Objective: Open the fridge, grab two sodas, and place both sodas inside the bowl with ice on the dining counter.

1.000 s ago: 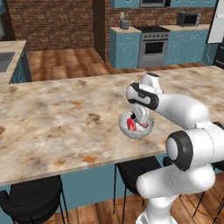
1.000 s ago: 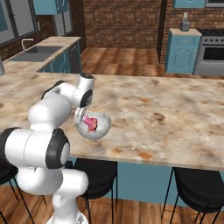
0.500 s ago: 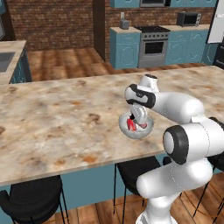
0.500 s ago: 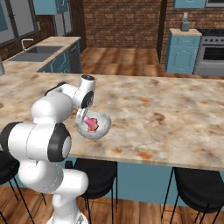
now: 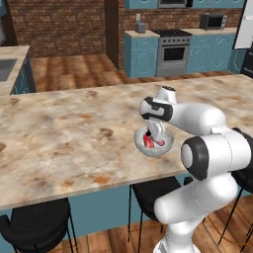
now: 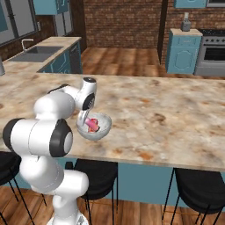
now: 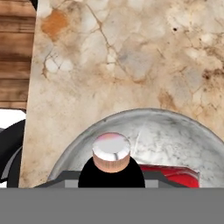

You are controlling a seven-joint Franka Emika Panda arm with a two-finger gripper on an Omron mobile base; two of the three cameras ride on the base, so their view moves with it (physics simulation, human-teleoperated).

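While tool (image 5: 155, 140) grips bottle (image 7: 111, 158) (upright), can (image 7: 177, 175) sits in bowl (image 5: 165, 147)

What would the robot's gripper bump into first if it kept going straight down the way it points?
Probably the bottle it is shut on would press into the bowl, beside the red can. Depth is hard to judge.

One bowl (image 5: 154, 144) sits on one worktop (image 5: 74, 138), with two drinks inside: one bottle (image 7: 111, 151) and one red can (image 7: 175, 174). Three black stools (image 6: 200, 189) show below.
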